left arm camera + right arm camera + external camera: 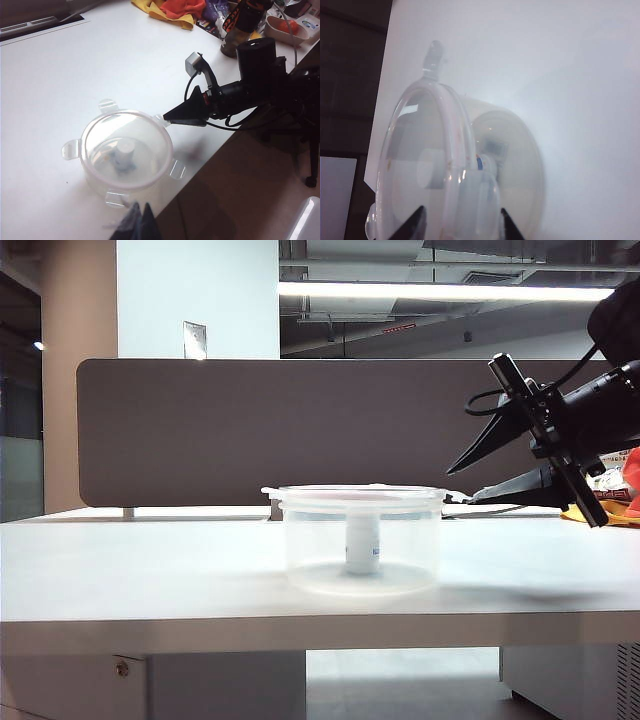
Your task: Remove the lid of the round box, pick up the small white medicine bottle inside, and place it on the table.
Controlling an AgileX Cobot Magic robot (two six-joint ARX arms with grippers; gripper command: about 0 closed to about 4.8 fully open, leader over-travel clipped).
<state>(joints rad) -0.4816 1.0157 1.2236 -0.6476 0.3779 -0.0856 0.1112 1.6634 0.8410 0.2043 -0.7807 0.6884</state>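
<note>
Meanwhile, the lid sits on the round box (bottle inside) on the counter. Right gripper, fingers apart, straddles a lid tab; left gripper, closed, hovers beside the box.

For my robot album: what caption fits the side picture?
Lid still on the tub, little bottle inside, right hand reaching its edge.

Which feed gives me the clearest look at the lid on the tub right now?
The left wrist view: the lid shows whole from above, still seated on the round box, tabs visible around its rim. The exterior view shows it only edge-on. The right wrist view is close and hazy, catching the rim between the right gripper fingertips.
</note>
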